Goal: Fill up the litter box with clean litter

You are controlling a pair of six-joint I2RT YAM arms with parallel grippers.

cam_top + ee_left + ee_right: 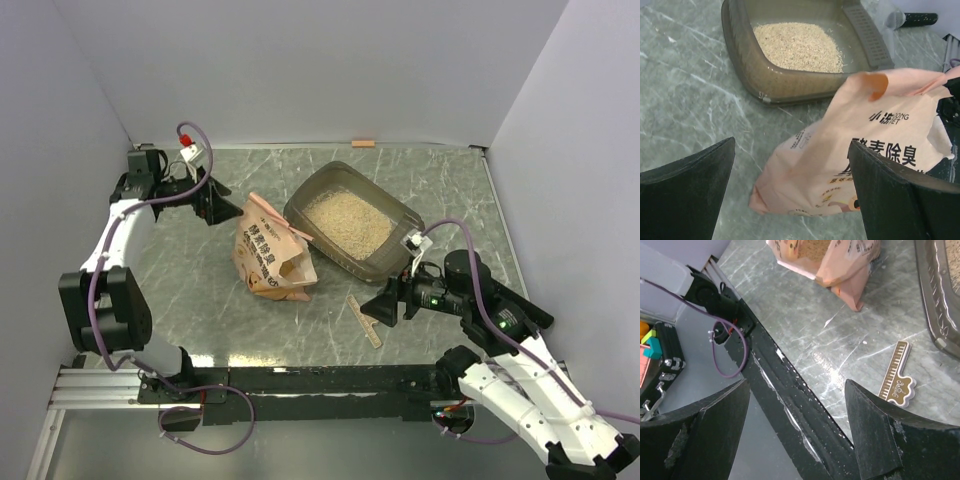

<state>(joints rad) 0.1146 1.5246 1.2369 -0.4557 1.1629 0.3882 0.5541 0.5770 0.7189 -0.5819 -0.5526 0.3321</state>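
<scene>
Litter [348,222] is lying in a pale beige heap inside the litter box [395,262], which is sitting at an angle on the marbled table [430,180], right of centre. The orange bag [272,255] is slumping on its side close against the box's left corner, and nothing is gripping it; whether the two are touching is unclear. The left gripper [222,208] is hovering just behind the bag, fingers spread wide and empty. The right gripper [385,306] is hanging off the box's near corner, fingers also apart and empty.

The pour seems to be between passes: the heap is covering only part of the box floor, and the bag's mouth appears to be showing more granules. The next move is probably calling for a fresh grip on the bag, lifting it and tipping its mouth over the raised rim.

Walls are closing in the left, back and right sides, and the left arm is working near the left one. Open table is lying in front of the bag. A small tan strip [897,380] is lying near the right gripper, and the table's near edge is running just beneath it
</scene>
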